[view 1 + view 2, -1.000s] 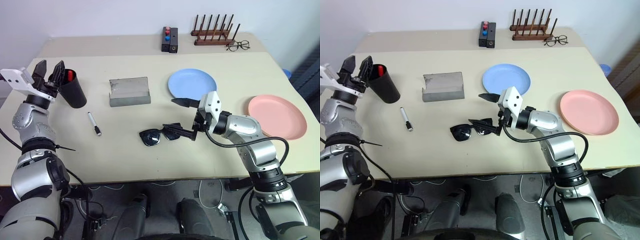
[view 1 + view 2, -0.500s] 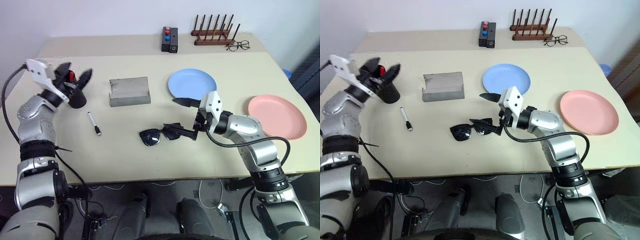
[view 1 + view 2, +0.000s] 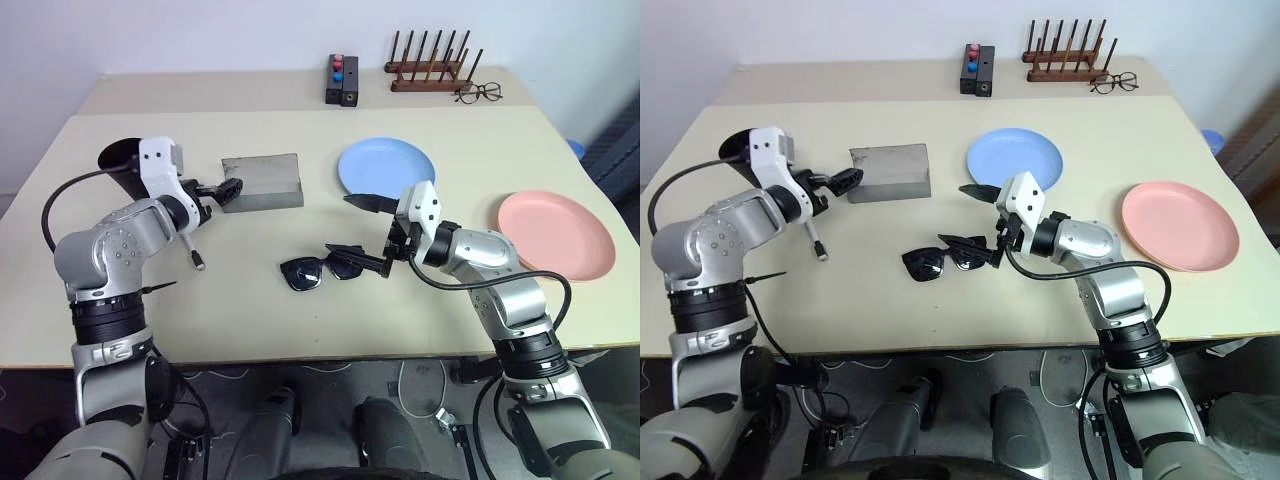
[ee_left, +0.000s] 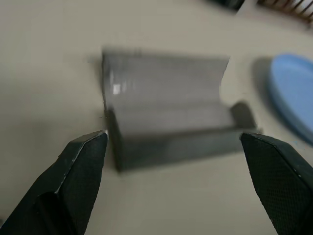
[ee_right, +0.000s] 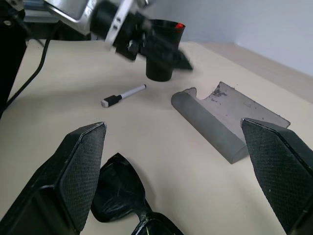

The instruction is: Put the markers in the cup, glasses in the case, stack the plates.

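Swung away from the black cup (image 3: pixel 122 160), the left gripper (image 3: pixel 218 192) now gapes wide beside the grey case (image 3: pixel 262 182); right gripper (image 3: pixel 352 228) wide over sunglasses (image 3: pixel 322 269).

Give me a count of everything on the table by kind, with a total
Plates: 2, blue, pink
Markers: 2, one on the table, one in the cup
Cup: 1
Case: 1
Sunglasses: 1
Spectacles: 1
Wooden rack: 1
Black block: 1
Total: 10
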You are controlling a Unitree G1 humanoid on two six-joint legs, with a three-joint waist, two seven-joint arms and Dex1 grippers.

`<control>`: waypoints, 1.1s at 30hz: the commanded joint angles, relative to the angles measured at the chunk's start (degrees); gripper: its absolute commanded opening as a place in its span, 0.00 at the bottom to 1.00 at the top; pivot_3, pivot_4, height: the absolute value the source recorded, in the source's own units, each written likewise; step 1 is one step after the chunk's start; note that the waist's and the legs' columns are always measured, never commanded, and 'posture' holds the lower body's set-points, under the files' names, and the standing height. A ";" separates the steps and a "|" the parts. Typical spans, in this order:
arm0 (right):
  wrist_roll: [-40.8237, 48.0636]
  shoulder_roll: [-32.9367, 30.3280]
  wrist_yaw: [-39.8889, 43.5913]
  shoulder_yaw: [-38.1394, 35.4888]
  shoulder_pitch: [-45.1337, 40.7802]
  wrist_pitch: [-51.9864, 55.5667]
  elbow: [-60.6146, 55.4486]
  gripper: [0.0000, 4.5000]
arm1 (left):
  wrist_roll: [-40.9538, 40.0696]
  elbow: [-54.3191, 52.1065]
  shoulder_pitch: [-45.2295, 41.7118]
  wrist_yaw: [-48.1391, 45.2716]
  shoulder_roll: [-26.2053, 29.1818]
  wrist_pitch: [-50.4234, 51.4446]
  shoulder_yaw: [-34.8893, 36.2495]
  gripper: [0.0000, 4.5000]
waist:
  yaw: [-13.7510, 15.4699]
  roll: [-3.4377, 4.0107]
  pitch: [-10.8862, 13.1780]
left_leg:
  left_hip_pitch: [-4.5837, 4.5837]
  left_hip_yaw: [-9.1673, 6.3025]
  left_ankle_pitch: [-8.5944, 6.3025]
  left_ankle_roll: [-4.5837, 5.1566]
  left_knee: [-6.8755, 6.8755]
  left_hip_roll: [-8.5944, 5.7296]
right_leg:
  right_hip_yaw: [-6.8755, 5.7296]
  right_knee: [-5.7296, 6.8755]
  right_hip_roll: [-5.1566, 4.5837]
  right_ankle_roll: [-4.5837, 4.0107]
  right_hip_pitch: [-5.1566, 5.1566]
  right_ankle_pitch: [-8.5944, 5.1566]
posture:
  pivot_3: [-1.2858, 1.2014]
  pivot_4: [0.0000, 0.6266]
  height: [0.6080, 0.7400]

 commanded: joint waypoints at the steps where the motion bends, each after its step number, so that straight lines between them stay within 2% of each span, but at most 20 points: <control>1: 0.31 0.44 -0.35 -0.48 -0.49 -0.73 -1.49 1.00 | 0.82 -4.15 1.23 5.04 -1.85 1.70 3.95 0.99 | -0.01 0.00 0.00 | 0.01 0.01 0.00 -0.01 -0.02 0.01 | 0.01 0.00 0.00 0.00 0.00 0.00 | 0.52 0.24 0.99; 7: 0.24 -0.02 -0.47 -0.53 0.40 -0.82 -1.99 1.00 | 4.31 -9.23 2.69 14.08 -7.30 3.17 6.38 0.99 | 0.71 -0.02 0.00 | -0.01 0.01 0.01 -0.02 0.03 0.01 | 0.00 0.00 -0.01 0.00 0.03 0.00 | 0.52 0.24 0.99; 12: -0.02 0.13 -0.44 -0.22 0.36 -1.02 -1.66 1.00 | 5.72 -10.58 -0.78 20.02 -11.70 1.11 10.95 0.99 | 1.05 -0.03 -0.01 | -0.01 0.02 0.00 -0.03 0.09 0.00 | -0.02 -0.01 -0.01 0.00 0.06 0.01 | 0.52 0.24 0.99; 16: -0.11 0.26 -0.36 -0.13 0.16 -1.11 -1.42 1.00 | 7.73 -9.45 -3.29 23.62 -12.30 2.68 12.66 0.99 | 1.58 -0.04 -0.01 | -0.01 0.06 0.00 -0.03 0.10 0.00 | -0.01 -0.01 -0.01 0.00 0.05 0.01 | 0.52 0.24 0.99; 17: -0.16 0.30 -0.33 -0.14 0.15 -1.18 -1.34 1.00 | 9.38 -9.53 -2.79 24.33 -11.51 2.05 11.03 0.99 | 1.58 -0.04 -0.01 | -0.01 0.06 0.00 -0.03 0.10 0.00 | -0.02 -0.01 -0.01 0.00 0.05 0.01 | 0.52 0.24 0.99; 19: -0.13 0.35 -0.35 -0.22 0.30 -1.10 -1.44 1.00 | 7.89 -9.94 -4.44 26.27 -14.51 2.59 15.57 0.99 | 1.62 -0.04 -0.01 | 0.00 0.08 0.00 -0.03 0.09 0.00 | 0.00 -0.01 -0.01 0.00 0.05 0.01 | 0.52 0.24 0.99; 24: -0.47 0.24 -0.25 -0.01 0.69 -1.08 -1.61 1.00 | 11.69 -9.42 -5.00 28.72 -13.07 6.11 13.14 0.99 | 1.70 -0.06 0.00 | -0.02 0.06 0.00 -0.04 0.13 0.00 | -0.02 -0.01 0.00 0.01 0.05 0.01 | 0.52 0.24 0.99; 28: -0.72 0.25 -0.24 0.10 1.06 -1.02 -1.85 1.00 | 13.28 -8.11 -4.38 29.19 -13.79 6.21 14.01 0.99 | 1.72 -0.06 0.00 | -0.02 0.06 0.00 -0.04 0.12 0.00 | -0.02 -0.01 0.00 0.01 0.06 0.01 | 0.52 0.24 0.99; 33: -1.00 0.37 -0.44 0.33 1.27 -0.92 -1.95 1.00 | 16.42 -3.62 -4.82 29.51 -13.24 5.07 11.79 0.99 | 1.74 -0.06 0.00 | -0.02 0.06 -0.01 -0.04 0.12 0.00 | -0.02 -0.01 0.00 0.01 0.06 0.01 | 0.52 0.24 0.99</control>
